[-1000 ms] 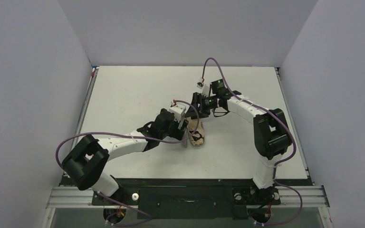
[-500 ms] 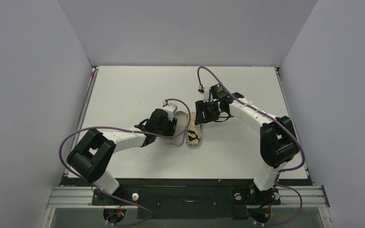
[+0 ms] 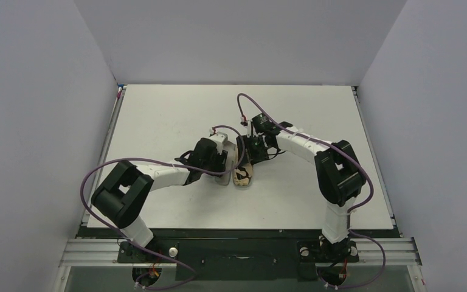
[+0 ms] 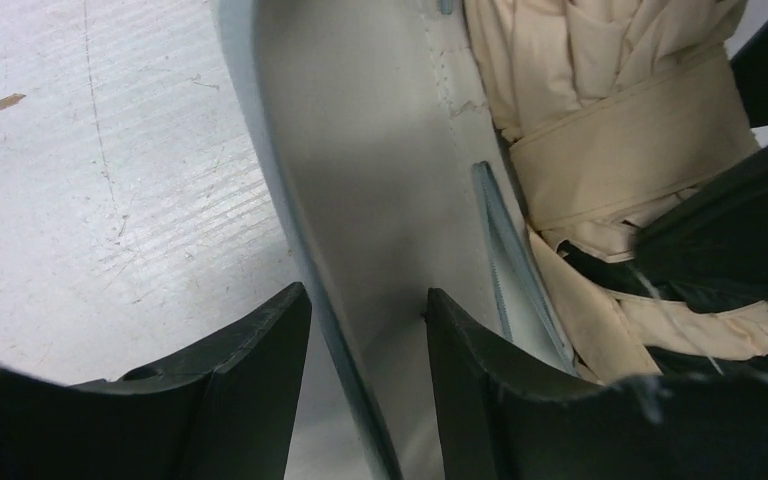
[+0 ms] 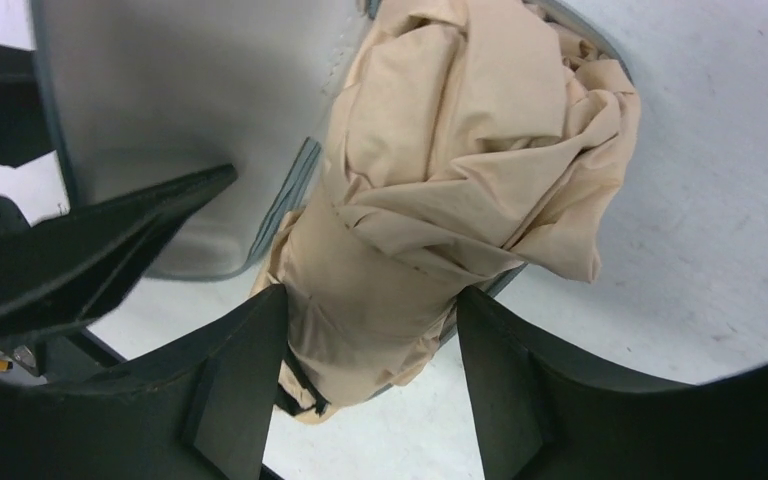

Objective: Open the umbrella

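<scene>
The umbrella lies folded on the table, tan fabric bundled, its strap wrapped round it, a bit of black lining showing. It rests partly on the pale grey-green sleeve. My left gripper stands astride the sleeve's long edge, with a gap still showing on the table side. My right gripper straddles the umbrella. One finger touches the fabric; the other stands clear of it. In the top view the left gripper and right gripper nearly meet over the bundle.
White table with grey walls on three sides. The right gripper's finger reaches into the left wrist view beside the umbrella. The sleeve lies flat next to the bundle. Purple cables loop over both arms.
The right arm moved down onto the umbrella, its jaws widening a little. The left gripper narrowed over the sleeve's edge and settled lower.
</scene>
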You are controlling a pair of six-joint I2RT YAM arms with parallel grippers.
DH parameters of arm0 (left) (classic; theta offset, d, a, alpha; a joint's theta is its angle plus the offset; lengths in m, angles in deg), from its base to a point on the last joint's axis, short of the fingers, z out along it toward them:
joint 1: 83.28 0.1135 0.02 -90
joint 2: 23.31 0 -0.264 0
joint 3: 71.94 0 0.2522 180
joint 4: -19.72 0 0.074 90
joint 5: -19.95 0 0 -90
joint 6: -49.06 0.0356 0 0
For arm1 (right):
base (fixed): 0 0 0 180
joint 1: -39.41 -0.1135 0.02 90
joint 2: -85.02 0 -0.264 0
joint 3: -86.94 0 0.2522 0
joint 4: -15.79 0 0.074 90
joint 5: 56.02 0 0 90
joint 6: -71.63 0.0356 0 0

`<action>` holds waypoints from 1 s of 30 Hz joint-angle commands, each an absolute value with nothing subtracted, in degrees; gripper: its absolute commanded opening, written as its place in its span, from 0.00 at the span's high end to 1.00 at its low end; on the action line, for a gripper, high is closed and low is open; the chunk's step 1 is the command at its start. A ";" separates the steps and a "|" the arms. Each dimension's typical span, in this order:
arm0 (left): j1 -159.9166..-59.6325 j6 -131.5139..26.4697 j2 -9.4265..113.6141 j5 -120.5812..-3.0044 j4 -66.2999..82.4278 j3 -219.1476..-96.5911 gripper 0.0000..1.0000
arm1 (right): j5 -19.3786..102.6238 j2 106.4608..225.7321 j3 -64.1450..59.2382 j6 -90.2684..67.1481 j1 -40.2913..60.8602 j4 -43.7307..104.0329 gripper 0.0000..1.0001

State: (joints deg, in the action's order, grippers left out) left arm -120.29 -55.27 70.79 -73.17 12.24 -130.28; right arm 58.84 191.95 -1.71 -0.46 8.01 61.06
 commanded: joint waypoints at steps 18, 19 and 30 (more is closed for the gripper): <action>-115.36 -53.74 70.83 -75.92 8.79 -133.48 0.36 | 76.95 192.98 -5.55 -2.97 16.73 58.29 1.00; -115.34 -53.62 70.54 -75.72 8.82 -133.58 0.33 | 79.22 191.55 -5.67 -3.21 17.52 57.68 1.00; -114.74 -43.09 63.19 -73.20 11.91 -136.70 0.16 | 89.38 181.99 -4.94 -1.61 25.87 57.04 1.00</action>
State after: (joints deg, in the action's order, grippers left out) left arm -115.31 -50.61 69.39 -75.14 8.51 -132.79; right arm 83.41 187.95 -5.08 -1.80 22.61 60.78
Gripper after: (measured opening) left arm 0.794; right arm 0.201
